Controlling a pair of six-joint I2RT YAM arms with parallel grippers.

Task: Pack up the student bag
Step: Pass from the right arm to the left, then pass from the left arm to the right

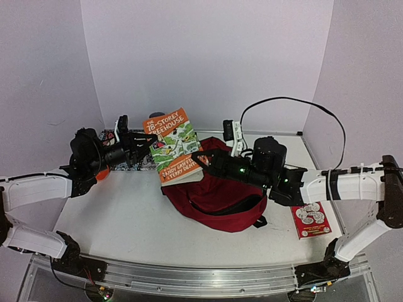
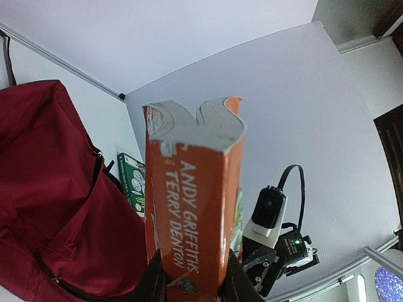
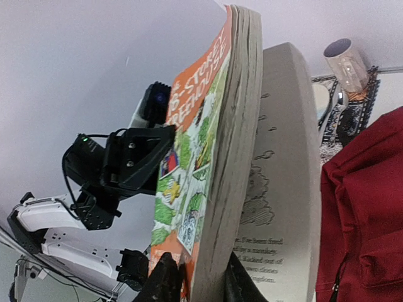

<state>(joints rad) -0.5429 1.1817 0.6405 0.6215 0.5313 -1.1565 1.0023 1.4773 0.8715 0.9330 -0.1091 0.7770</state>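
Nothing is packed yet, I judge: the book (image 1: pixel 171 143) hangs over the left edge of the bag (image 1: pixel 217 192), which lies mid-surface. Left jaws pinch its spine, right jaws clamp narrowly on its pages. It has yet to go in.

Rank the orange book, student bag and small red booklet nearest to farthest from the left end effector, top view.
1. orange book, between the fingers of the left end effector.
2. student bag, on its right, mid-table.
3. small red booklet, far right edge.
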